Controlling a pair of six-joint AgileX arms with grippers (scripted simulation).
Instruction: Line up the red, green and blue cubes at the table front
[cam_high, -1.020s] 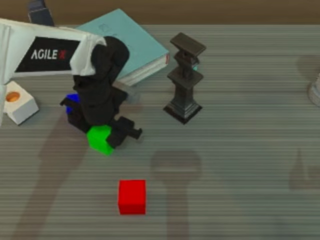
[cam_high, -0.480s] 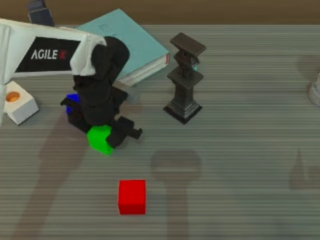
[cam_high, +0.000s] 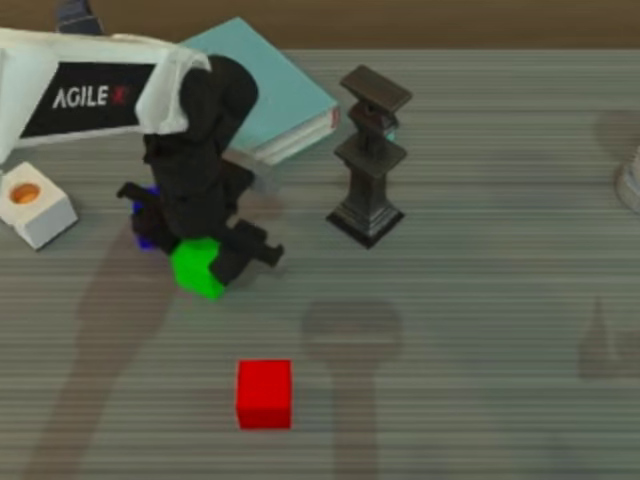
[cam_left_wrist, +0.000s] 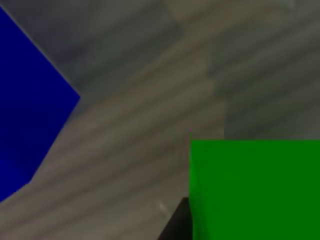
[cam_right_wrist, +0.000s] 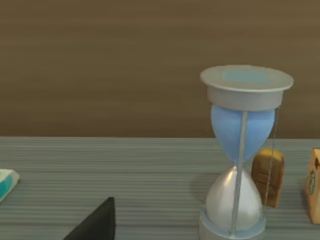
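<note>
My left gripper (cam_high: 204, 262) is shut on the green cube (cam_high: 195, 270), left of the table's middle. In the left wrist view the green cube (cam_left_wrist: 255, 190) fills the near corner, with one dark finger (cam_left_wrist: 177, 225) against its side. The blue cube (cam_high: 146, 214) sits just behind the gripper, mostly hidden under the arm; its face shows in the left wrist view (cam_left_wrist: 27, 115). The red cube (cam_high: 264, 393) rests alone near the table front. My right arm is outside the top view; one dark finger (cam_right_wrist: 100, 222) shows in its wrist view.
A teal book (cam_high: 275, 90) lies behind the left arm. A dark ornate stand (cam_high: 370, 160) stands at centre back. A white block with an orange dimple (cam_high: 35, 205) is at far left. An hourglass (cam_right_wrist: 240, 160) stands at the right edge, with a wooden piece (cam_right_wrist: 267, 175) behind it.
My left arm has shifted slightly toward the back and left, and the green cube in its grip moved with it. The blue cube is a little less covered. The red cube has not moved.
</note>
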